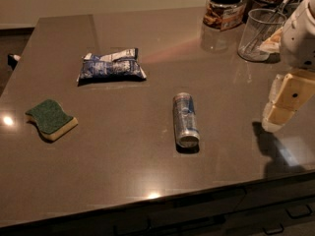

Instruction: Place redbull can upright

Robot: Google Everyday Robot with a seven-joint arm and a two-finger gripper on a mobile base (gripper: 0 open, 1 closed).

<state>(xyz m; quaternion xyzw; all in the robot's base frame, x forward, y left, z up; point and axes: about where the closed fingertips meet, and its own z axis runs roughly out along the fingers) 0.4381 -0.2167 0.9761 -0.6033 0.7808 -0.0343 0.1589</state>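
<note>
The redbull can (185,120) lies on its side near the middle of the dark countertop (123,151), its long axis running front to back, one silver end facing the front edge. My gripper (280,109) hangs at the right edge of the view, above the counter and to the right of the can, well apart from it. It holds nothing that I can see.
A blue and white foil snack bag (111,67) lies behind and left of the can. A green and yellow sponge (50,119) sits at the left. A clear cup with a whisk (257,33) and a jar (224,8) stand at the back right.
</note>
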